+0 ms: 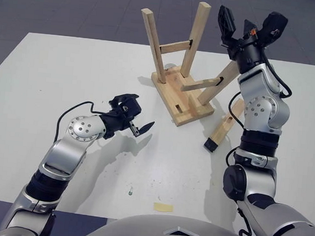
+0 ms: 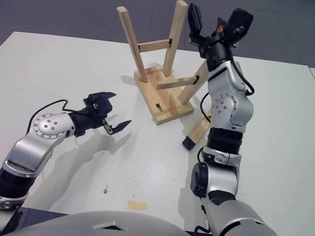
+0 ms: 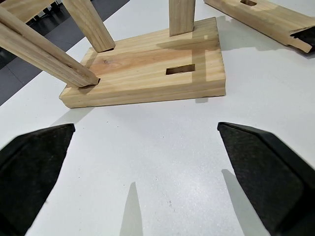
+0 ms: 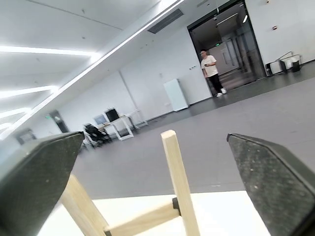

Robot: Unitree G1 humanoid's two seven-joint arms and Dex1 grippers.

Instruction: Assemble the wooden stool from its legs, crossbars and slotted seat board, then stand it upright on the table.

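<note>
On the head view I saw the stool (image 1: 154, 43) upside down at twelve o'clock, seat board (image 1: 185, 117) flat on the table (image 1: 51, 75), presumably so legs drop in, the fourth leg (image 1: 225, 124) loose at its four o'clock. The left wrist showed the left gripper (image 3: 146, 142) spread, facing the board's empty slot (image 3: 180, 69). The right wrist showed the right gripper (image 4: 156, 140) spread, pointing across the room, with upright legs beyond it.

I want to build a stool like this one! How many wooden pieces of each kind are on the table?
Legs: 4 (three standing up, one lying loose)
Crossbars: 2
Seat board: 1
Total: 7 wooden pieces
</note>
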